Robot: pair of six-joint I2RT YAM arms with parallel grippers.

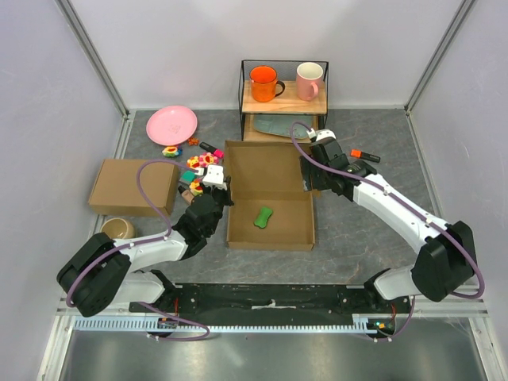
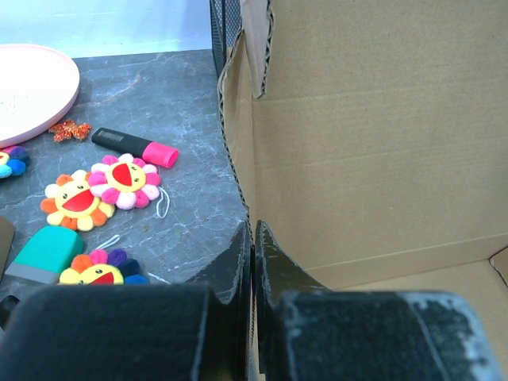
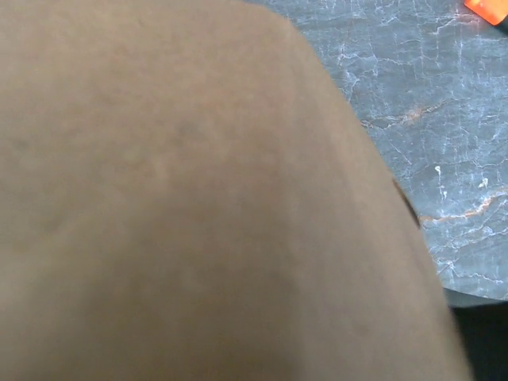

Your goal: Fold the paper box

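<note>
My left pincer [image 2: 252,238] is pinched tight on the left wall of the box [image 1: 270,171], middle of the desk [image 1: 357,230]. Can't tell how wide my right pincer [image 1: 311,176] is at the right wall; if it slips, that wall probably flops outward.

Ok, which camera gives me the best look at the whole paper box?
Top external: the whole paper box shows, open, a green object inside. Left wrist shows only part of its inside and the left wall, pinched in the left gripper; right wrist, just blurred cardboard close up.
</note>
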